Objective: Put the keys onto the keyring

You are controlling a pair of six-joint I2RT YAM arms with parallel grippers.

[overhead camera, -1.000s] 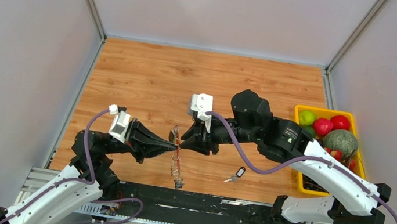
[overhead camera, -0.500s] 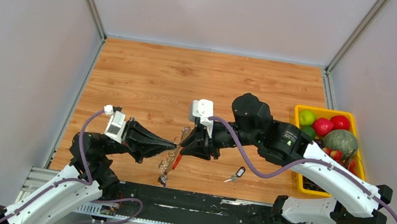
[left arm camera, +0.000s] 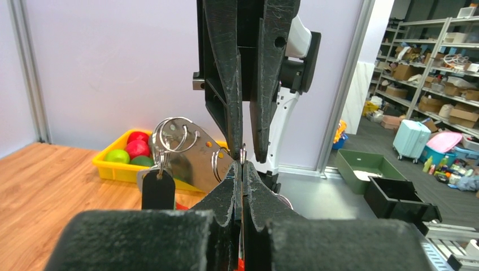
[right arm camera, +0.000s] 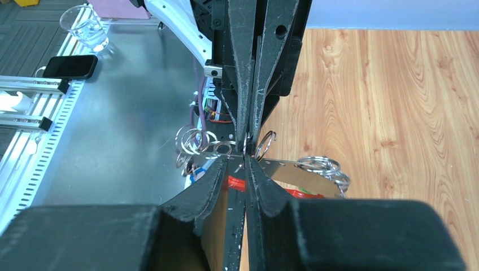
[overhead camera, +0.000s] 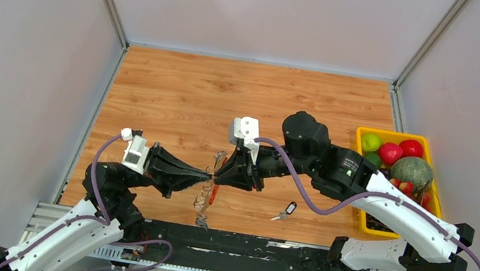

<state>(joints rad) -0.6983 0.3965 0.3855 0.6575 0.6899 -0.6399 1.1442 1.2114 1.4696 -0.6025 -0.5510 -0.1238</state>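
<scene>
nearest the arm bases, the keyring [overhead camera: 202, 200] hangs in the air over the front of the table [overhead camera: 193, 93], its chain dangling toward the front edge and its red loop just above. beside it to the right, 1 loose key [overhead camera: 285, 211] with a black tag lies flat on the wood, well apart from both claws.

just past that, the left claw [overhead camera: 209, 173] and right claw [overhead camera: 219, 173] meet tip to tip. the left claw is clamped tight on a small ring of the keyring. the right claw stands narrow, its tips at that same ring; i cannot tell whether it grips.

a black tag [left arm camera: 158, 190] hangs from another ring, so 1 key looks threaded already. the loose key is left to do.

farther right sits a yellow basket [overhead camera: 393, 134] of fruit.
</scene>
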